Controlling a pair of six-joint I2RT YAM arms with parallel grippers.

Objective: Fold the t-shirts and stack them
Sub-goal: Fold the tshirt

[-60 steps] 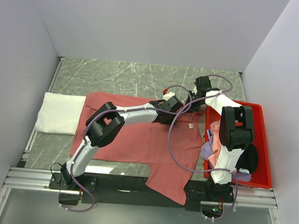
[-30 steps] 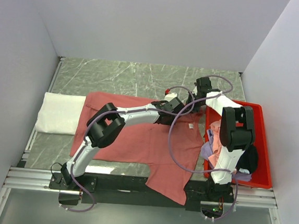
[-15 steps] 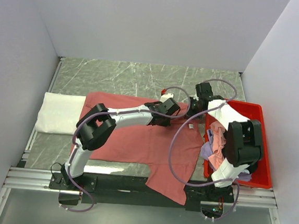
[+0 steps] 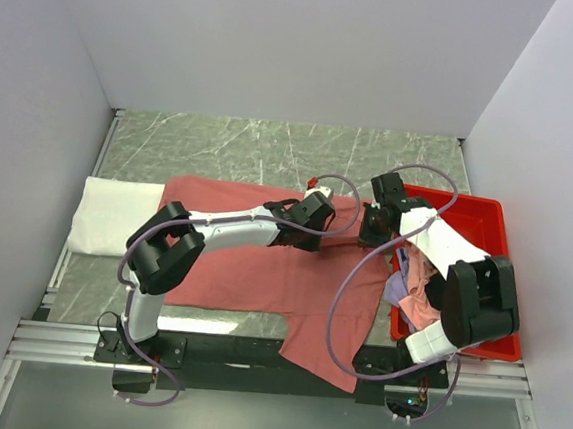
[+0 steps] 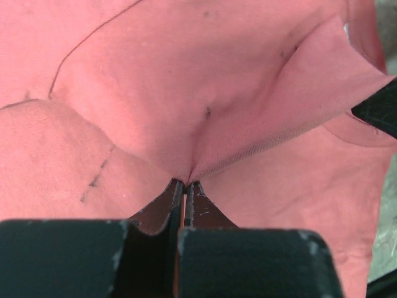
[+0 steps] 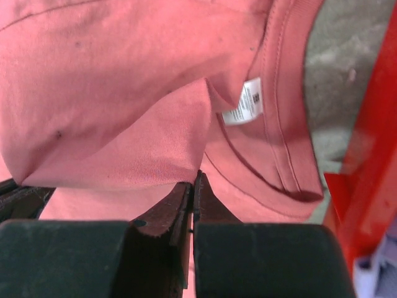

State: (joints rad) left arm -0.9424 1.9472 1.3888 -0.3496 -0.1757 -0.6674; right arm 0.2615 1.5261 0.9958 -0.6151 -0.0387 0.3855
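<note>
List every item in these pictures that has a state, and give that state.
red t-shirt, spread out, fabric pinched up near collar
white t-shirt, folded
left gripper, shut on red t-shirt
right gripper, shut on red t-shirt
tray, holding crumpled shirts

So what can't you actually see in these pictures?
Top view: the right arm covers much of the clothes pile in the tray.
Right wrist view: the print on the red t-shirt label is too small to read.
Left wrist view: the frame edges cut off the red t-shirt; its full shape is lost.
</note>
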